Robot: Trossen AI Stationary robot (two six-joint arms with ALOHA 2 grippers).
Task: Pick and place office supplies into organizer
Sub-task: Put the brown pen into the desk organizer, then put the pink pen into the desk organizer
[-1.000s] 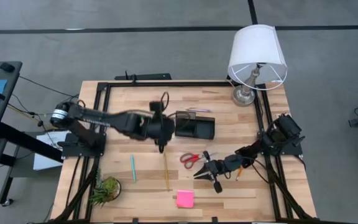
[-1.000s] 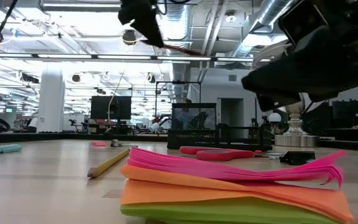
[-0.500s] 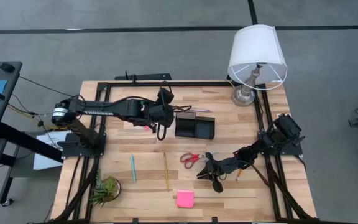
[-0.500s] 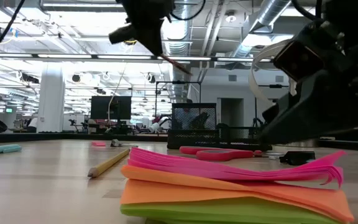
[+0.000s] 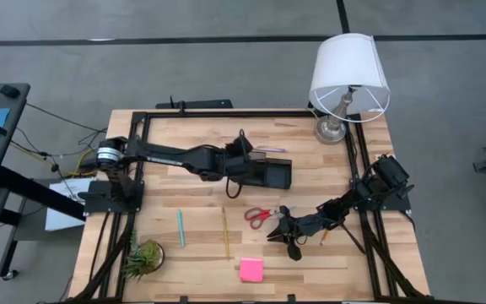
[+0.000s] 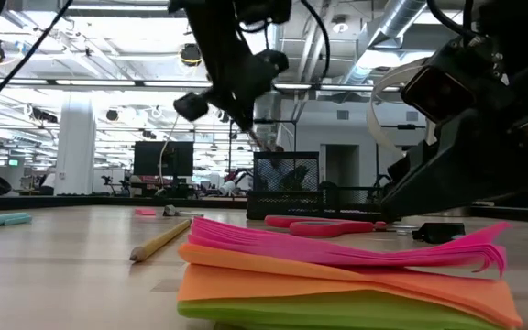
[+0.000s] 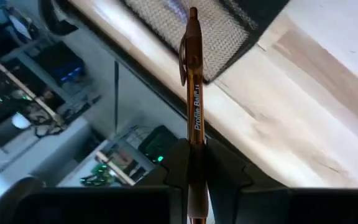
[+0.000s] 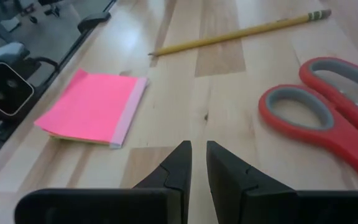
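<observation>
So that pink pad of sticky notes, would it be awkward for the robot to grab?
Probably a bit. The sticky-note pad lies flat on the table, leaving little edge to pinch. Its top sheets look curled and loose in the low view, so they may flex or peel. It looks light, so a nudge would likely slide it.

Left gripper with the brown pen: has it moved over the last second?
Yes. In the low view the left gripper, shut on the brown pen, has come down toward the table, near the black mesh organizer.
</observation>
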